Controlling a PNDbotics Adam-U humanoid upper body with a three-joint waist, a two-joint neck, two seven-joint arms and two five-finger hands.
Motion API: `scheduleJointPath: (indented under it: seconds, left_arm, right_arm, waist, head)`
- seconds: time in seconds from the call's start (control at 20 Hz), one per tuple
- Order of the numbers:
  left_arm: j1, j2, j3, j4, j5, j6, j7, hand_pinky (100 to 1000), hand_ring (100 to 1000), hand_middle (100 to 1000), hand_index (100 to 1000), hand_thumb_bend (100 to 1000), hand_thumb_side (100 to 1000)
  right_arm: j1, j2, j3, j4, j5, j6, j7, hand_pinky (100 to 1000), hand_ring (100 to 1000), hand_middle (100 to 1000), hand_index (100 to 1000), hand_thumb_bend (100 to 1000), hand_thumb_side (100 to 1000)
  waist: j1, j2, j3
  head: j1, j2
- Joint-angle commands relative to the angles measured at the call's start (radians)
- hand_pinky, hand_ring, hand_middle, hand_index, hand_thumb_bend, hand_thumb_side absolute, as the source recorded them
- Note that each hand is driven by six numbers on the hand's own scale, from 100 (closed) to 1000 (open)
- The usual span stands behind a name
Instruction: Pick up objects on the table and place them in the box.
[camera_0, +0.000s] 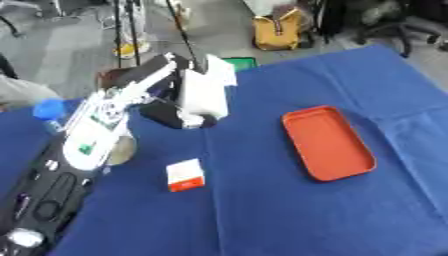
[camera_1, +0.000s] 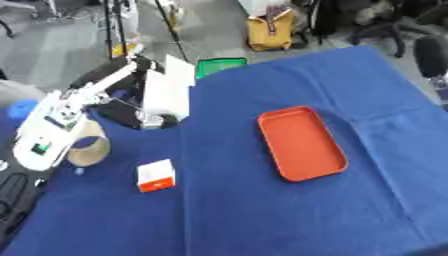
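My left arm comes in from the lower left and stretches toward the table's far left. Its hand (camera_0: 178, 64) holds up a white carton (camera_0: 206, 93) with a raised flap, and its dark finger shows at the carton's foot. Blur hides how the hand grips the carton. A small white and orange box (camera_0: 185, 175) lies on the blue cloth, near the middle and in front of the arm. An orange tray (camera_0: 327, 142) with a low rim lies to the right, with nothing in it. My right hand does not show.
A roll of tape (camera_1: 87, 145) stands beside my forearm on the left. A blue bottle cap (camera_0: 49, 108) shows at the far left, and a green item (camera_1: 219, 65) lies at the table's back edge. A yellow bag (camera_0: 277, 32) and chairs stand on the floor beyond.
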Motion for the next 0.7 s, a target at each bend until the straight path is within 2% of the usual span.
scheduleJointPath:
  seconds: [0.05, 0.7]
  left_arm:
    - [-0.044, -0.025, -0.006, 0.051, -0.032, -0.026, 0.016, 148, 295, 470, 596, 422, 407]
    - [-0.091, -0.1, 0.001, 0.224, -0.158, -0.092, 0.081, 176, 314, 482, 614, 437, 417]
  right_arm:
    - [-0.027, -0.009, 0.005, -0.021, -0.016, -0.006, 0.014, 607, 733, 741, 836, 394, 465]
    - [-0.078, 0.011, 0.022, -0.021, -0.02, -0.037, 0.031, 608, 730, 741, 831, 402, 465]
  waist:
    - [-0.008, -0.019, -0.01]
    - [-0.011, -0.01, -0.143]
  head:
    - [0.006, -0.004]
    - [0.027, -0.013]
